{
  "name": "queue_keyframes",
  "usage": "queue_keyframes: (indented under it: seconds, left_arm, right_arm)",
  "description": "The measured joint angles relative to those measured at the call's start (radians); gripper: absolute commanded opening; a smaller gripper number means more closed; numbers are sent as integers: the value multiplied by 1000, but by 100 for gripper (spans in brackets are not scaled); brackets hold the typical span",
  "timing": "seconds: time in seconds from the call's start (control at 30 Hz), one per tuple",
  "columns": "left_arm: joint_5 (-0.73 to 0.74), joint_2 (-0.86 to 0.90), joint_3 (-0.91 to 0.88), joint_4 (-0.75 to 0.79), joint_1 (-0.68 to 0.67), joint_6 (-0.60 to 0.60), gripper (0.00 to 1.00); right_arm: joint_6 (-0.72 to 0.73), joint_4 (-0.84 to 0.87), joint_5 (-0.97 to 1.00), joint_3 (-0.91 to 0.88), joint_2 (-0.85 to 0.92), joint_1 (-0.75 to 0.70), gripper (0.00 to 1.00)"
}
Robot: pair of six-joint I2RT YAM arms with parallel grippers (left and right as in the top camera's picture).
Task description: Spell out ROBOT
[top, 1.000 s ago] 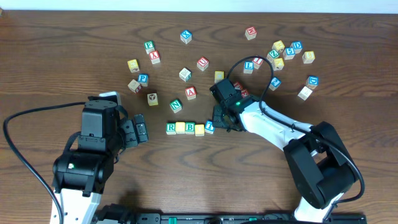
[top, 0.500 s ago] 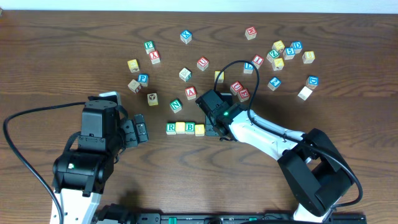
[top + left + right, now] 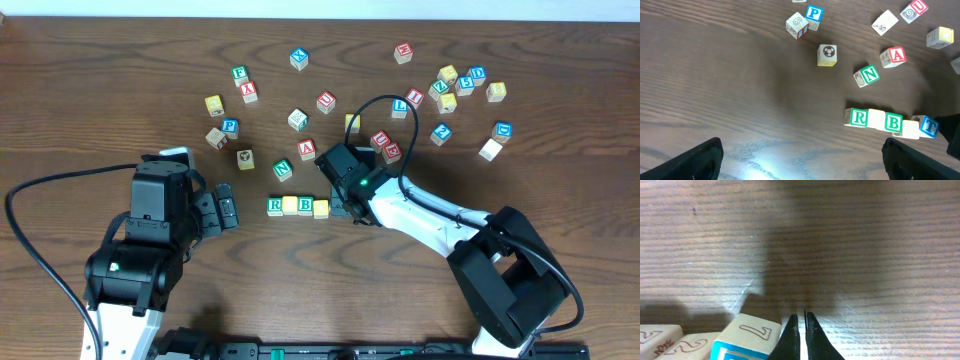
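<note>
ROBOT row (image 3: 298, 206) lies toward the near edge of the brown wooden worktop (image 3: 100, 90), about midway along it. It is made of five small wooden alphabet cubes, each touching the next: green-lettered R cube (image 3: 858, 117), first yellow-faced cube (image 3: 876, 119), green-lettered B cube (image 3: 894, 122), second yellow-faced cube (image 3: 910, 129) and blue-lettered T cube (image 3: 928, 126). The T sits slightly askew at the right end. No O can be made out on the yellow tops (they look plain from here).

The right gripper (image 3: 800, 318) is low over the wood just beside the T, fingers clenched together on nothing. The left gripper (image 3: 224, 207) rests near the row's left end, apart from it, with its jaws spread wide and empty.

Just beyond the row lie a green-lettered N cube (image 3: 870, 75) and a red-lettered A cube (image 3: 892, 56). More loose cubes (image 3: 447, 74) are scattered toward the far edge.

The spelling looks nearly done. What seems left is squaring the T and drawing the arm clear.
</note>
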Motion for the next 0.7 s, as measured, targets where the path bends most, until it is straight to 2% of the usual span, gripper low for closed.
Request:
queue_keyframes:
  seconds: [0.7]
  left_arm:
    - [0,0,0,0,0,0,100]
  right_arm:
    - [-23,53,-9,-1,-2,0,1]
